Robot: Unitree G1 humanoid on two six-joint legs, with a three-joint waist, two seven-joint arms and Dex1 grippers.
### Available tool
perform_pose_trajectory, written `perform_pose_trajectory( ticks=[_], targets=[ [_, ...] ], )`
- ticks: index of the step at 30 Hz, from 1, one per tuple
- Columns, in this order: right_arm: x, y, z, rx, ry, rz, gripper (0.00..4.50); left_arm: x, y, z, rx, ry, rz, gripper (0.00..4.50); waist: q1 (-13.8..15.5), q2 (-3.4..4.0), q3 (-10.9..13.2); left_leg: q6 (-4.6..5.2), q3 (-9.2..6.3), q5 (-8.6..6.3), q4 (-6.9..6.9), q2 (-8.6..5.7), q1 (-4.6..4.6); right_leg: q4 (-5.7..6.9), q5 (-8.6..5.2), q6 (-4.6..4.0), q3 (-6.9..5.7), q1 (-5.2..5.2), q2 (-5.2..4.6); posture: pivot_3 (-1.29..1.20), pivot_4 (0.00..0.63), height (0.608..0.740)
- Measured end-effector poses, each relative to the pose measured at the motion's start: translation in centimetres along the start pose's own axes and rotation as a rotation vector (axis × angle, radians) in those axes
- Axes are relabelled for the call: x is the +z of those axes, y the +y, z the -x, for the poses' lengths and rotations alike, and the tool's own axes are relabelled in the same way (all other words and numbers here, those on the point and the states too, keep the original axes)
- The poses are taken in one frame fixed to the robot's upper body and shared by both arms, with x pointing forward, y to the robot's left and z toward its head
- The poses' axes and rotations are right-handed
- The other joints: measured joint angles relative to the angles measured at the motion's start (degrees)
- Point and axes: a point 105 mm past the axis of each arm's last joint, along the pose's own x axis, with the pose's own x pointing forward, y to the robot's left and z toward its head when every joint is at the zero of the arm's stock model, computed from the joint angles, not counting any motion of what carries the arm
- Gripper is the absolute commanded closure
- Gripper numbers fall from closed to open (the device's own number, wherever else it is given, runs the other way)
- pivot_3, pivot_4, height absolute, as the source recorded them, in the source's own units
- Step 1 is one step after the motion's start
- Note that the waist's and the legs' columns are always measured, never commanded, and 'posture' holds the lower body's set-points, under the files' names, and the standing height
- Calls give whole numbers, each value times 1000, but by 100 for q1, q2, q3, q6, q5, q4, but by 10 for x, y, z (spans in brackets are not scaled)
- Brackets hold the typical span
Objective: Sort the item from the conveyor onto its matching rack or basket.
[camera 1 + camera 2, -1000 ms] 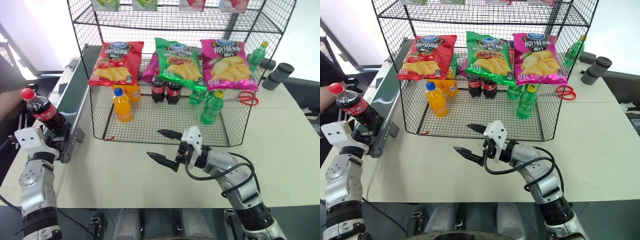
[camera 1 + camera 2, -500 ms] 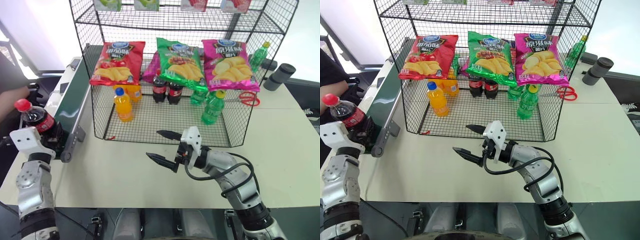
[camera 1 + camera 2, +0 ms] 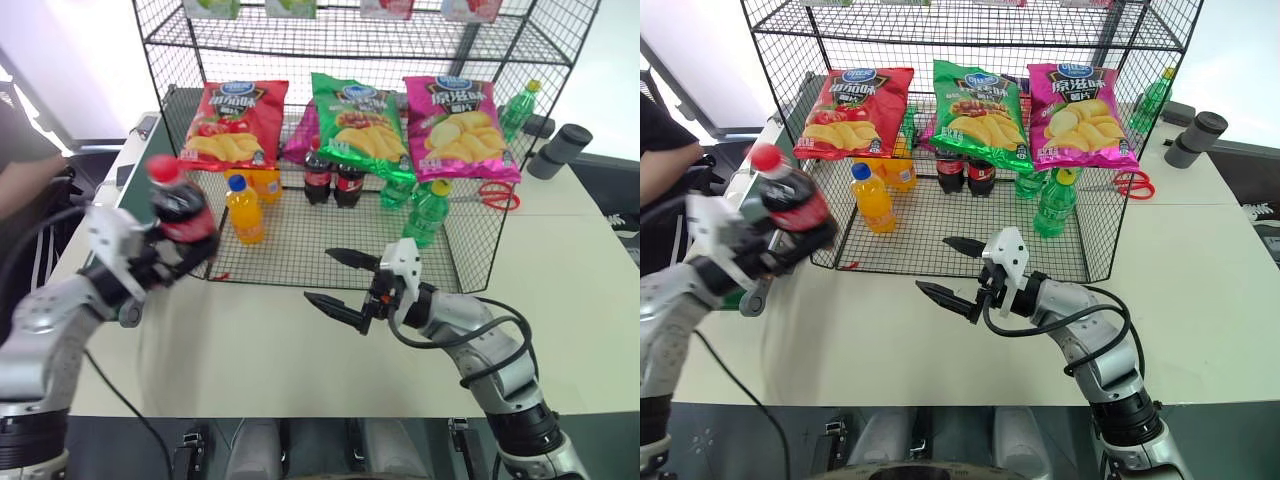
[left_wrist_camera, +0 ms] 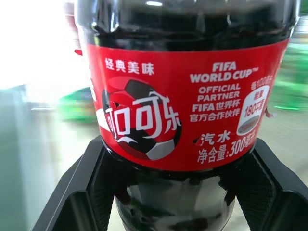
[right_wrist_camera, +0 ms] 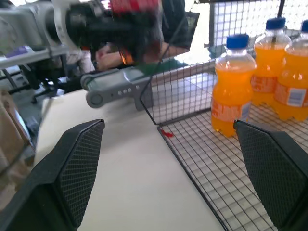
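R gripper [image 3: 343, 282] is hovering low over the table [image 3: 270, 350] w/ fingers spread wide, nothing in them, pointing toward the L side. L gripper [image 3: 165, 258] is clamping the cola bottle [image 3: 183, 213] at its lower body, jaws tight on both sides in the wrist view; bottle is standing roughly upright, red cap up, tilting slightly. It's hanging just off the wire rack [image 3: 300, 250] at its front-left corner, conveyor [image 3: 135, 215] behind it. Two cola bottles [image 3: 331, 180] are sitting mid-basket, behind the orange soda [image 3: 245, 210], so the target spot is lying fwd and to the R of the held bottle. R arm is nearer to it, I judge.
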Motion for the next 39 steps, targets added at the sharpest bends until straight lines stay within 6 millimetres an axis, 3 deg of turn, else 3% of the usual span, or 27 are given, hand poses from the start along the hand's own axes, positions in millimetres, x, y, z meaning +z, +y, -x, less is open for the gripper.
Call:
perform_pose_trajectory(
  ticks=[6, 11, 15, 17, 21, 22, 25, 26, 28, 33, 39],
  targets=[
    [17, -6, -4, -8, -32, -1, 0, -20, -65, -49, -324, 25, 38, 1661, 21, 1, 1, 2, 1, 2, 3, -2, -1, 4, 1, 1, -1, 0, 4, 0, 150, 740],
    [17, -7, -5, -19, -29, -13, 0, -14, -94, -81, -489, -31, -17, 1661, 43, 1, 1, 4, 3, 3, 11, -4, -6, 4, 10, 19, -1, 1, 18, 0, 150, 740],
    [14, -6, -4, -29, -17, -34, 0, -18, -108, -92, -577, -41, -31, 1661, 18, 1, 1, 7, 6, 3, 19, -1, -6, 8, 11, 22, 2, 1, 33, 0, 150, 740],
    [14, -5, -4, -34, -16, -39, 0, -20, -109, -94, -590, -39, -30, 1661, 26, 1, 1, 7, 2, 3, 21, 3, -7, 12, 11, 23, 0, 0, 43, 0, 150, 740],
    [12, -3, -2, -43, -14, -59, 1331, -20, -111, -95, -608, -38, -42, 1661, 43, 1, 1, 7, 1, 3, 25, 3, -6, 14, 11, 24, 1, 2, 59, 0, 150, 740],
    [11, -2, -1, -47, -12, -61, 1475, -21, -112, -96, -611, -37, -38, 1661, 44, 1, 1, 7, 1, 3, 26, 3, -7, 14, 11, 25, 1, 2, 59, 0, 150, 740],
    [10, -2, 0, -53, -8, -66, 1475, -22, -113, -96, -616, -31, -26, 1661, 41, 1, 1, 7, 1, 3, 28, 3, -7, 15, 11, 25, 2, 3, 61, 0, 150, 740],
    [10, -2, 0, -56, -6, -66, 1475, -22, -113, -96, -617, -26, -11, 623, 42, 1, 1, 8, 0, 3, 28, 3, -6, 15, 11, 25, 2, 3, 61, 0, 150, 740],
    [8, -3, 0, -66, 0, -65, 1475, -23, -111, -97, -603, -18, 3, 62, 41, 1, 1, 8, -1, 3, 28, 4, -6, 16, 11, 26, 1, 3, 63, 0, 150, 740],
    [3, -16, 0, -143, 2, -47, 1475, -30, -96, -88, -502, -3, -4, 62, 16, 1, 1, 8, 1, 3, 28, 6, -1, 19, 11, 26, 4, 3, 64, 0, 150, 740],
    [-29, -65, 14, -409, 83, 16, 1475, -65, -48, -50, -149, 59, 65, 62, 37, 1, 1, 7, 1, 4, 28, 7, 0, 20, 11, 25, 4, 3, 60, 0, 150, 740]
  ],
)
